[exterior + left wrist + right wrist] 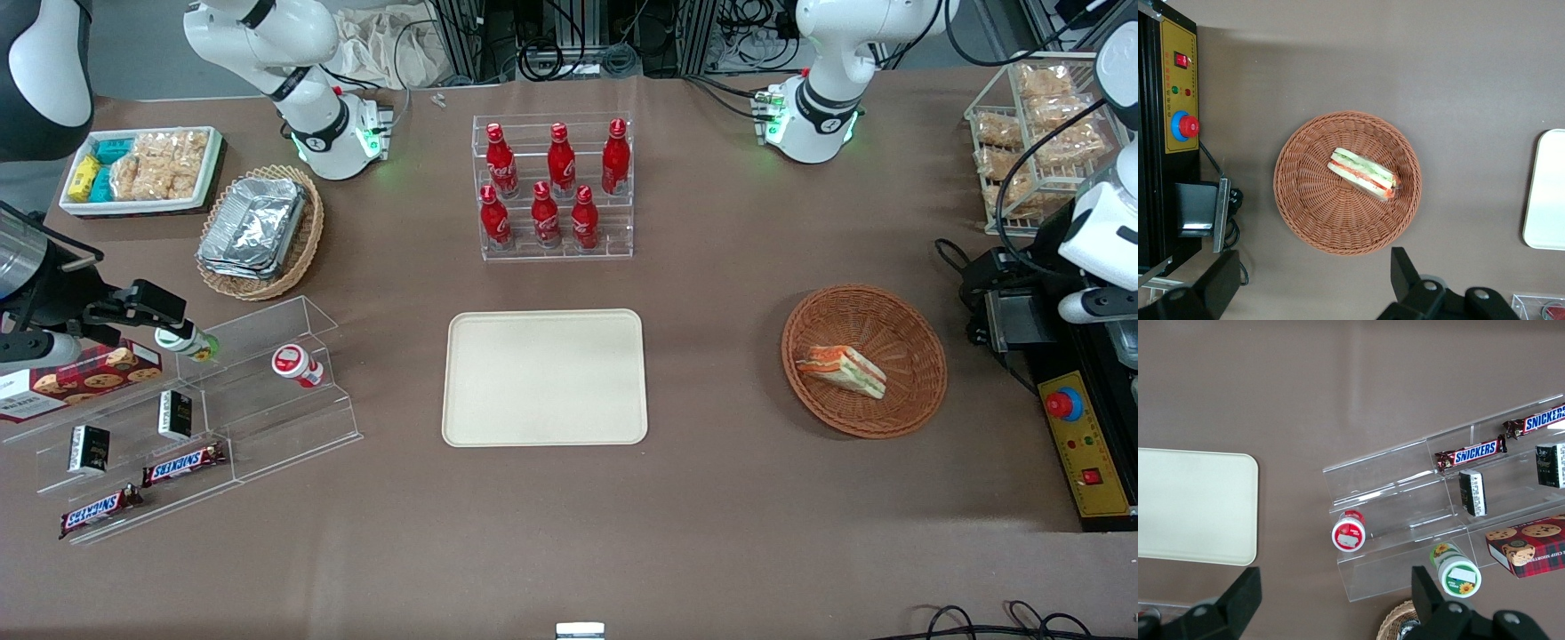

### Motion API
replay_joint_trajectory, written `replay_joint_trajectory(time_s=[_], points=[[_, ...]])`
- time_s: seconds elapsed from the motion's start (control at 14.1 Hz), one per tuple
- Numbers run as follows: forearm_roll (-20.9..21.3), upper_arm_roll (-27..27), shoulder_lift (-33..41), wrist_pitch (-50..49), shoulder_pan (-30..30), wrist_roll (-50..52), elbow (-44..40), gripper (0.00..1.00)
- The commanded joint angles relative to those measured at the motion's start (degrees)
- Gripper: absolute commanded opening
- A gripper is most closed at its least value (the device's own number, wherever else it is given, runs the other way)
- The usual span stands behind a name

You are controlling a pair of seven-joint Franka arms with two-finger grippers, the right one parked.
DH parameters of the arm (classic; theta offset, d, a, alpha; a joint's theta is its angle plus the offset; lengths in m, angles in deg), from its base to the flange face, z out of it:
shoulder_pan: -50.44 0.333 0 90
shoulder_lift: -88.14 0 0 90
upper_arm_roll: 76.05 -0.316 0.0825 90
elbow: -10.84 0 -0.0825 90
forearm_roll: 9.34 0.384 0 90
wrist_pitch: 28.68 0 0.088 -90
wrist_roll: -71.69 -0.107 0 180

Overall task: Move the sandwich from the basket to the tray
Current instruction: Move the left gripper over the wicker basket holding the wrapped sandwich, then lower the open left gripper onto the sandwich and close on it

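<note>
The sandwich (843, 369) (1363, 173), a pale wedge with orange and green layers, lies on its side in the round reddish-brown basket (889, 311) (1311, 213) toward the working arm's end of the table. My gripper (1315, 283) hangs well above the table, open wide with nothing between its fingers (1405, 273). It is over the basket. The beige tray (545, 378) (1548, 193) lies flat mid-table beside the basket, with nothing on it.
A black control box with a red button (1080, 444) (1178, 87) and a black device with cables (1013, 311) stand close beside the basket. A rack of red bottles (553, 191) stands farther from the front camera than the tray. Clear acrylic shelves with snacks (222, 391) lie toward the parked arm's end.
</note>
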Motion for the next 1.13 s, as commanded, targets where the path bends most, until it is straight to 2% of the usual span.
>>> replay_joint_trajectory(time_s=[0.0, 0.35, 0.64, 0.85, 1.06], points=[[-0.7, -1.0, -2.2, -2.3, -0.8, -0.5, -3.5, 1.0], [-0.4, -0.7, -2.8, -4.4, -1.3, -0.4, -3.0, 1.0], [-0.1, -0.4, -3.1, -2.4, -2.1, 0.9, 3.2, 1.0], [-0.8, -0.3, -2.6, 4.4, -2.1, 5.4, 10.2, 1.0], [-0.8, -0.1, -3.2, 10.9, -3.1, 18.1, 14.3, 1.0]])
